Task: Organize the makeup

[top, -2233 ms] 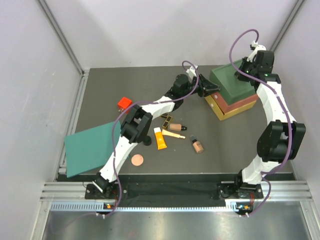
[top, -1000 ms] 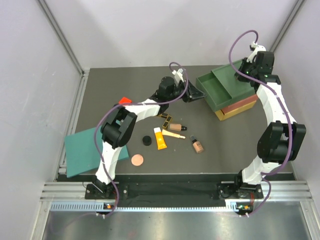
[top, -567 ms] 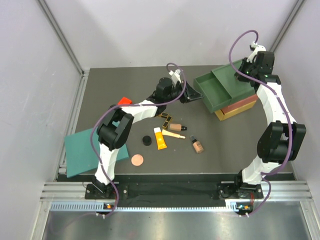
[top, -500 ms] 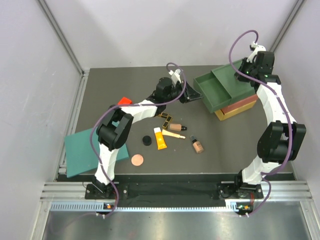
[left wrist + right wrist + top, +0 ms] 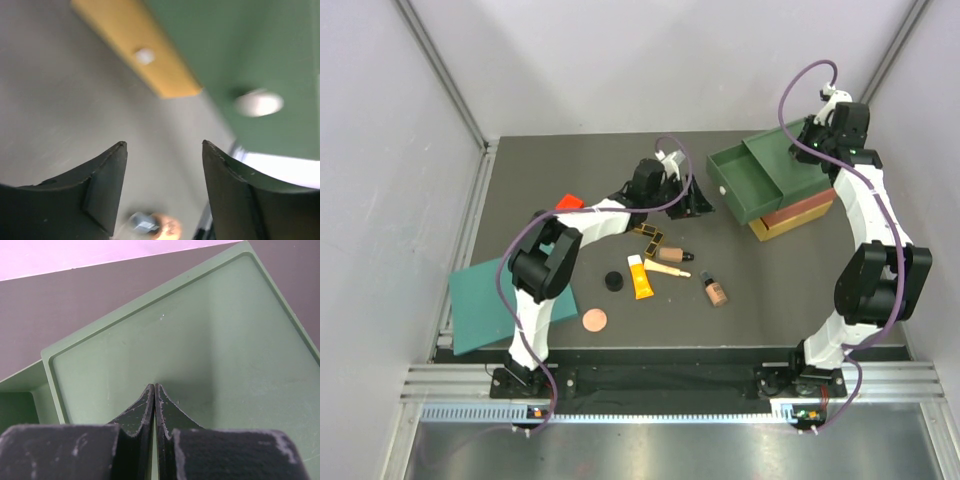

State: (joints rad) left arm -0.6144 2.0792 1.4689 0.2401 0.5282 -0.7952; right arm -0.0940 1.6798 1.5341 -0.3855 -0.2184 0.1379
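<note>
Left gripper [image 5: 162,145] wide open, empty, just left of the open green drawer [image 5: 740,185]. Makeup lies on the table [image 5: 550,170] toward the bases: palette [image 5: 650,236] closest, orange tube [image 5: 640,277] beyond. Right gripper [image 5: 155,389] closed, empty, tips on drawer box top [image 5: 210,335].

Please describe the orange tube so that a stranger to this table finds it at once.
From the stacked drawer box, look left to the cosmetics loose mid-table. The orange tube lies just right of the black round compact. It alone is bright orange with a white cap.
</note>
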